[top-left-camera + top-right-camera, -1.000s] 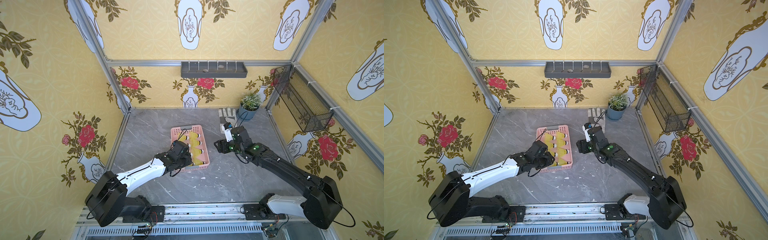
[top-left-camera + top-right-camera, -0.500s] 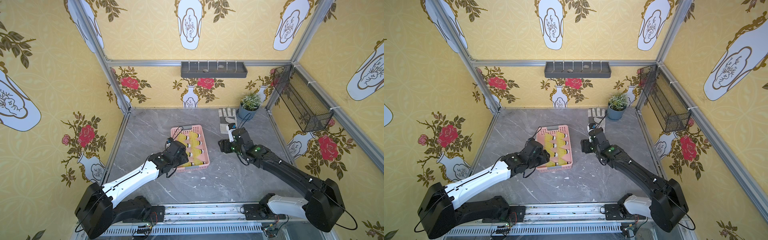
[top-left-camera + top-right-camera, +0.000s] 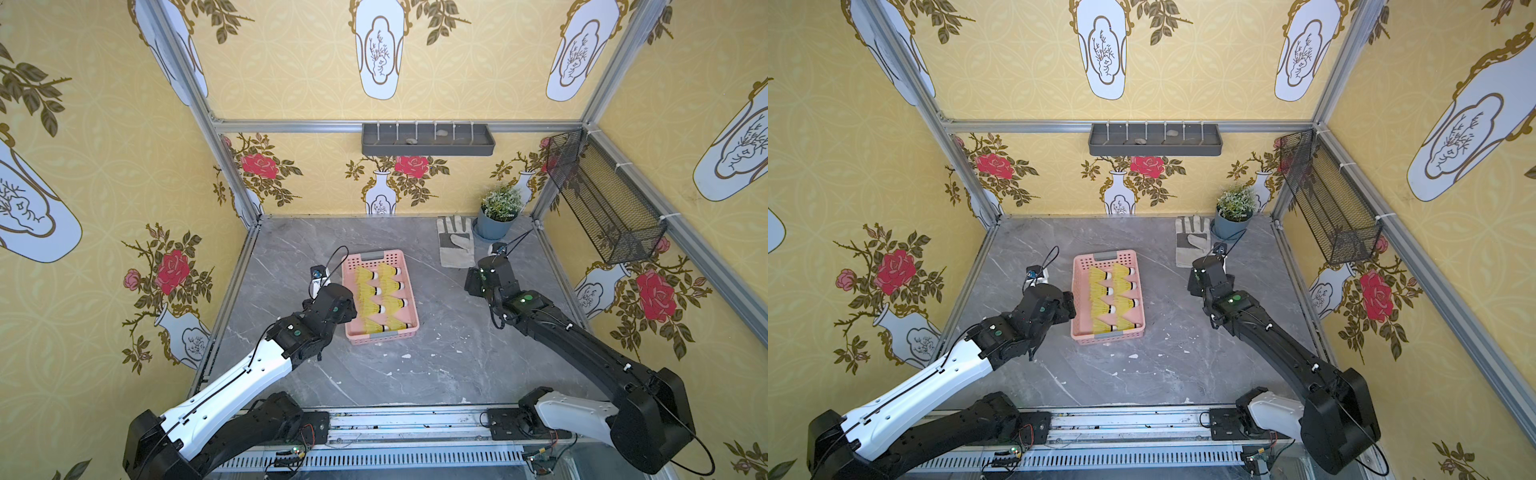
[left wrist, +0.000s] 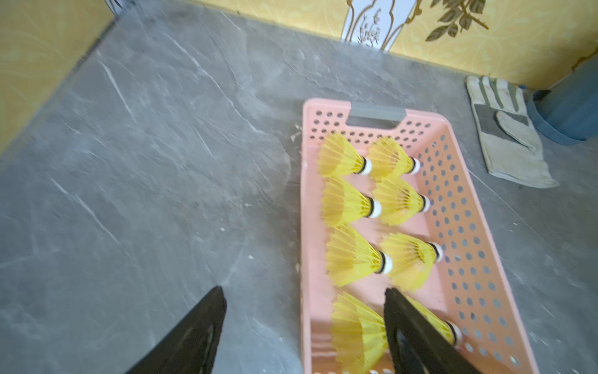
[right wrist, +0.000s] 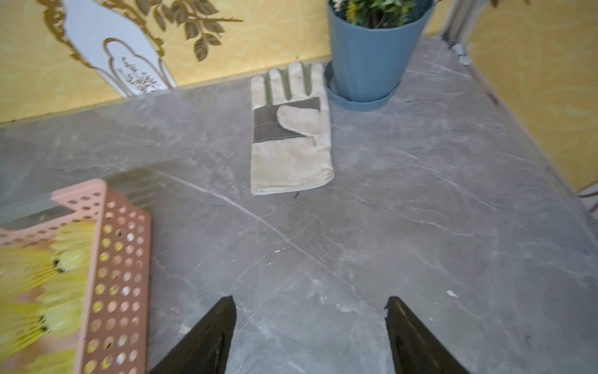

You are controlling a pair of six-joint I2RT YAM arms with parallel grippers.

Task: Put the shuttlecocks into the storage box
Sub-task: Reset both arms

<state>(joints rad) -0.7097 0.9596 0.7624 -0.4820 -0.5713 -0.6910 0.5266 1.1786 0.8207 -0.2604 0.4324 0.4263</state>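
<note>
All eight shuttlecocks (image 4: 346, 200) lie on their sides inside the pink storage box (image 3: 365, 261), in two columns of four. Their long axes run across the box's width, with the white tips toward its right-arm wall. The left gripper (image 4: 304, 289) hangs spread and empty astride the box's opposite long wall. The right gripper (image 5: 310, 298), likewise spread and empty, is over bare table (image 5: 420, 226) beyond the tip-side wall.

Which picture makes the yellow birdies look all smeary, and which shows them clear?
In the right wrist view the shuttlecocks at the edge are streaked with blur, the storage box soft too; in the left wrist view they are only slightly soft, white tips clear; in both top views they look small but crisp.
</note>
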